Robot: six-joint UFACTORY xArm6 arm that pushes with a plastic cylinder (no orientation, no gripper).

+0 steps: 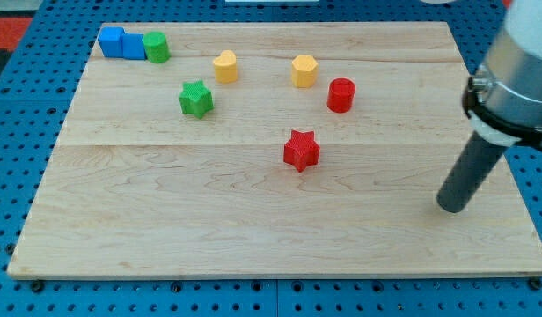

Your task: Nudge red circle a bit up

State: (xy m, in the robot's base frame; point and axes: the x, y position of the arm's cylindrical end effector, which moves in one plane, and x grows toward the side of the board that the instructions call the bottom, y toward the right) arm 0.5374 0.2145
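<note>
the red circle [340, 95] stands on the wooden board [165, 229], toward the view's upper right. my tip [453, 208] rests bare on the board, touching no block, well below and to the right of the red circle. a yellow hexagon [304, 70] sits just up-left of the circle, and a red star [301, 150] lies below-left of it.

Colours on the bench [253, 229]: pale wood grain, set on blue pegboard [16, 291].
Red circle [340, 95], red star [301, 150]; green star [196, 99], green cylinder [156, 47]; two yellow blocks [224, 66], [304, 70]; two blue blocks [121, 42]; my tip [451, 208] dark grey.
</note>
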